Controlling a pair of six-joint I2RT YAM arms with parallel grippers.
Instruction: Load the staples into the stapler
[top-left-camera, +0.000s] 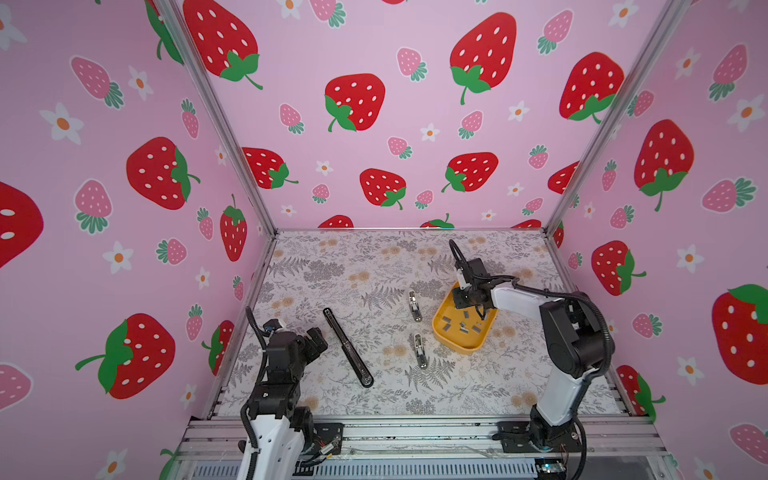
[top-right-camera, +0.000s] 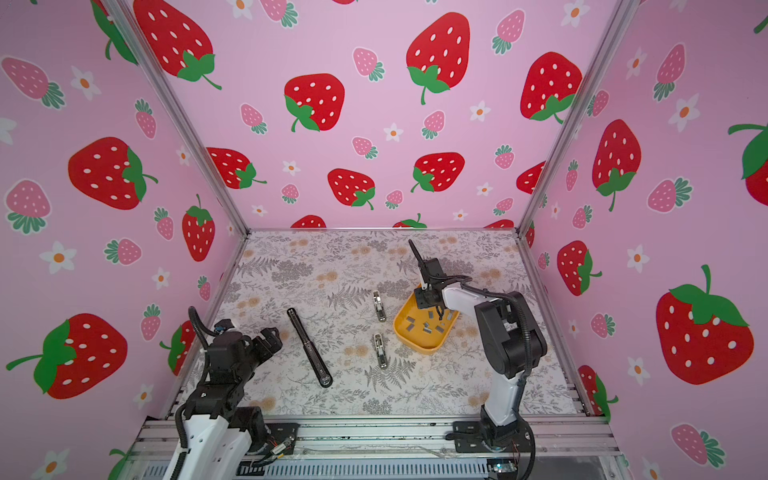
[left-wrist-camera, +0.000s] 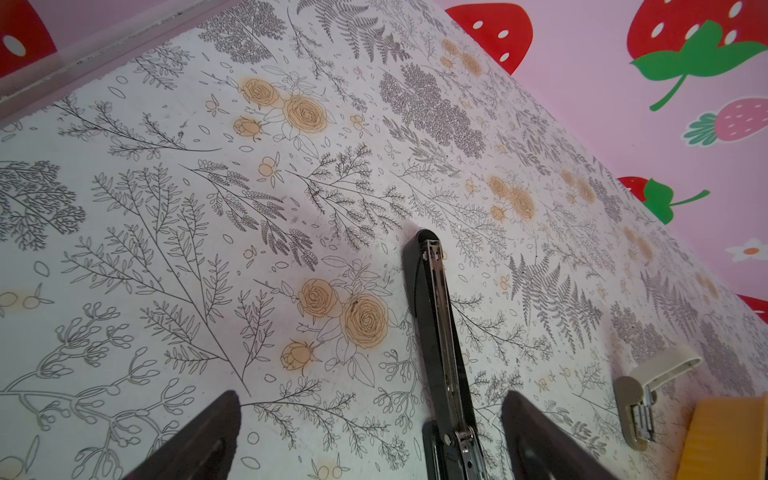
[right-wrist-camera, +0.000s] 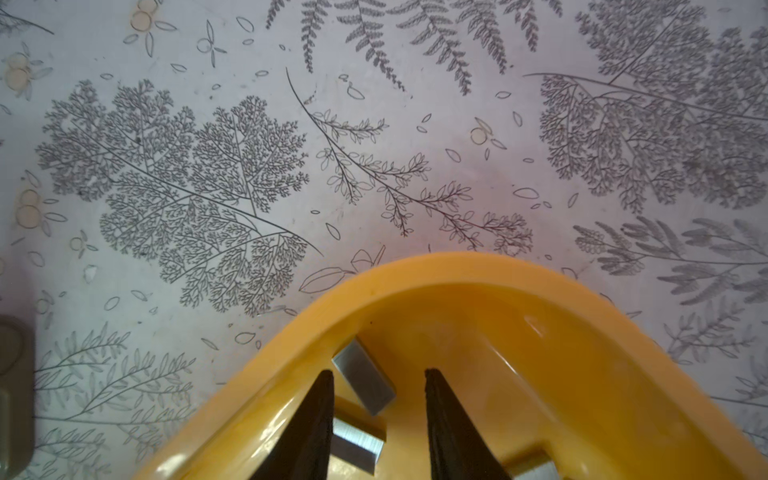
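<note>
A yellow tray (top-left-camera: 451, 344) sits on the right half of the fern-and-flower-printed worktop (top-left-camera: 332, 266). To its left, not touching it or each other, lie two small beige-and-metal tools: the rear tool (top-left-camera: 414, 307) and the front tool (top-left-camera: 419, 351). Pink walls (top-left-camera: 374, 62) printed with strawberries and flowers enclose three sides. A metal rail (top-left-camera: 415, 432) runs along the front edge.

there are no words, numbers or signs to read here. the black stapler (top-left-camera: 348, 348), the staples (right-wrist-camera: 363, 382), the yellow tray (top-left-camera: 455, 345) and the walls (top-left-camera: 374, 137) show none.
</note>
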